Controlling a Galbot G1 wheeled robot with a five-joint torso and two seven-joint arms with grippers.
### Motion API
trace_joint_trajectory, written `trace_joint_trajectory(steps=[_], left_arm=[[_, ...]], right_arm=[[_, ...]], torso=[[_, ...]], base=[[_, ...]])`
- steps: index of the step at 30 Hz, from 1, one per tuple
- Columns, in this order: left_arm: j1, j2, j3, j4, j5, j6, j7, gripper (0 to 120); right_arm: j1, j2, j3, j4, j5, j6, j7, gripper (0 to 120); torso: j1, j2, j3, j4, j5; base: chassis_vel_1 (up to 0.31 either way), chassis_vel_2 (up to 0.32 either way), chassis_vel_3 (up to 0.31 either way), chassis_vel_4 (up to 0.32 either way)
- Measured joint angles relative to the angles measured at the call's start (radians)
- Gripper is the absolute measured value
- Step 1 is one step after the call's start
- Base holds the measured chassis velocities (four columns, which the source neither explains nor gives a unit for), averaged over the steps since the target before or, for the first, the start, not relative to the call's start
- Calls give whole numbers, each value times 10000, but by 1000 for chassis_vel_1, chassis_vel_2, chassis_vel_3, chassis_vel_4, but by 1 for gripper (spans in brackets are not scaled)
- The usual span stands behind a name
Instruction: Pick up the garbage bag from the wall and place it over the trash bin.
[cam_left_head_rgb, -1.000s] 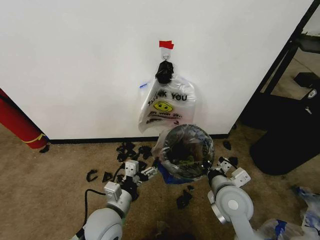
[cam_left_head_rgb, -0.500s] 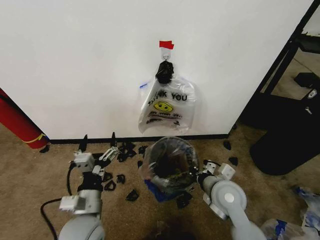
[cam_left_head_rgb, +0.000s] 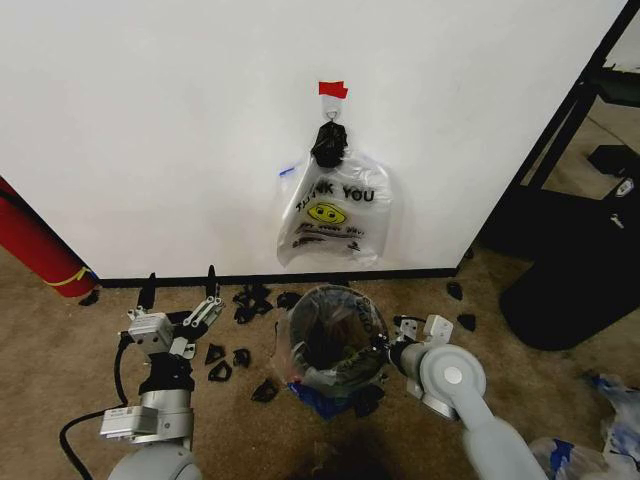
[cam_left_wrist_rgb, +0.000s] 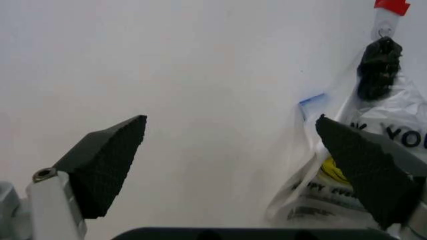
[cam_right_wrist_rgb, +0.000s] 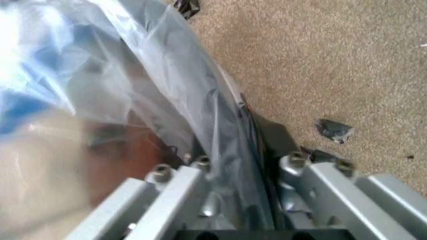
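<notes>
We are opening our right gripper (cam_left_head_rgb: 390, 352) to let go of the garbage bag (cam_left_head_rgb: 333, 336) draped over the trash bin (cam_left_head_rgb: 338, 375); the light, slippery film wants rim-edge holds, while our left gripper (cam_left_head_rgb: 178, 312) hangs spread, empty

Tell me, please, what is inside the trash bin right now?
The garbage bag lines the trash bin, draped over its rim, with the right gripper at its edge. Dark, greenish scraps show through the plastic; the bin's bottom is covered.
</notes>
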Motion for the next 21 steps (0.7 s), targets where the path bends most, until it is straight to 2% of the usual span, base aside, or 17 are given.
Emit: trace_joint_trajectory(steps=[3, 7, 9, 16, 17, 21], left_arm=[[-15, -31, 51, 0, -36, 10, -52, 100], [6, -114, 121, 41, -132, -26, -78, 100], [13, -111, 126, 41, -161, -31, -79, 100], [31, 5, 191, 26, -188, -51, -79, 100], [31, 5, 191, 26, -188, -51, -79, 100], [32, 3, 310, 27, -129, -51, -76, 100]], right_arm=[[-15, 48, 12, 1, -52, 1, -98, 22], [-164, 182, 16, 16, -348, -12, -251, 39], [-197, 214, 15, 12, -455, 1, -310, 43], [-467, 366, 105, 88, -1170, 168, -1152, 73], [-467, 366, 105, 88, -1170, 168, -1152, 73], [-534, 354, 116, 74, -1405, 337, -1551, 90]], torso=[[0, 0, 0, -1, -1], [0, 0, 0, -1, -1], [0, 0, 0, 0, -1], [0, 0, 0, -1, -1], [0, 0, 0, -1, -1], [0, 0, 0, -1, -1]], base=[[0, 0, 0, 0], [0, 0, 0, 0], [0, 0, 0, 0], [0, 0, 0, 0], [0, 0, 0, 0], [0, 0, 0, 0]])
